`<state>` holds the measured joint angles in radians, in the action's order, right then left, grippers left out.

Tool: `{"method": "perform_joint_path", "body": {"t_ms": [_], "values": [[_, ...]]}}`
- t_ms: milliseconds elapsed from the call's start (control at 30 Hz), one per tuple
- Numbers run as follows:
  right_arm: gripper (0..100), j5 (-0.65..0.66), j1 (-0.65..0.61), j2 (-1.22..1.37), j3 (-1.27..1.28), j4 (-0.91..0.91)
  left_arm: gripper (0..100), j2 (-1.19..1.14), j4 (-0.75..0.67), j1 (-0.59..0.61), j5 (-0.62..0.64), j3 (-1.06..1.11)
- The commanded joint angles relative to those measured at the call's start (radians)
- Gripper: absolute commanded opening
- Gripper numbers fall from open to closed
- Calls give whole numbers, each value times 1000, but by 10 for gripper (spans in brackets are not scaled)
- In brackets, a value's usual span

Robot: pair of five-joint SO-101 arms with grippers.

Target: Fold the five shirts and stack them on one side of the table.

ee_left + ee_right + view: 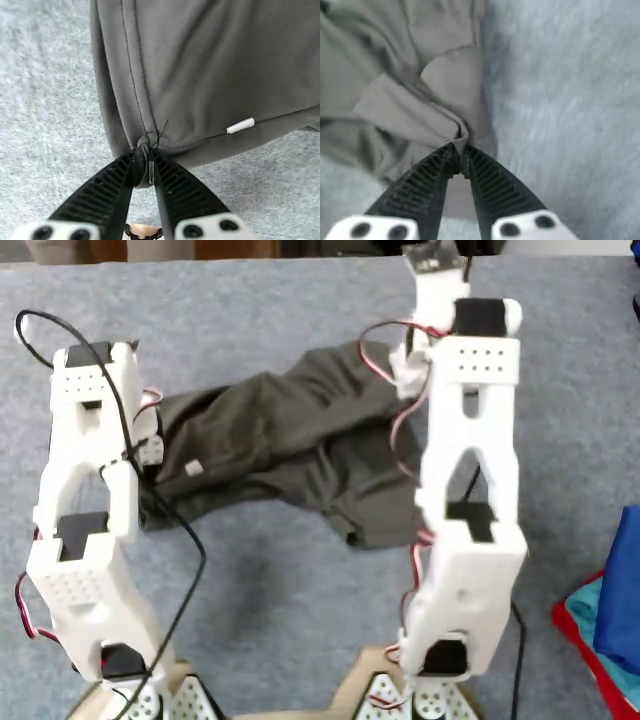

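A dark grey shirt (285, 445) lies crumpled across the middle of the grey table, stretched between the two arms. My left gripper (144, 160) is shut on the grey shirt (200, 75), pinching a seamed edge at the shirt's left end; a small white tag (240, 125) shows nearby. At the shirt's right end my right gripper (457, 147) is shut on a bunched fold of the shirt (395, 90). In the high view the left arm (95, 440) stands over the shirt's left end and the right arm (465, 390) over its right end.
Folded clothes in red, teal and blue (610, 620) lie at the table's right edge. The grey felt table surface (270, 580) is bare in front of the shirt. Cables hang from both arms.
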<state>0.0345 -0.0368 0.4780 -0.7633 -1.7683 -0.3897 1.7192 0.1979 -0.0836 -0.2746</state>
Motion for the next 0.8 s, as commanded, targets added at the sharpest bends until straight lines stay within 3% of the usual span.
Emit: {"method": "perform_joint_path", "body": {"t_ms": [0,333,767], "values": [[5,37,18,-125,133,-14,18,13,3,2,-9,0],[5,112,25,-182,328,-12,18,10,3,18,-57,26],[5,196,214,-180,343,15,18,16,8,38,-146,114]]}}
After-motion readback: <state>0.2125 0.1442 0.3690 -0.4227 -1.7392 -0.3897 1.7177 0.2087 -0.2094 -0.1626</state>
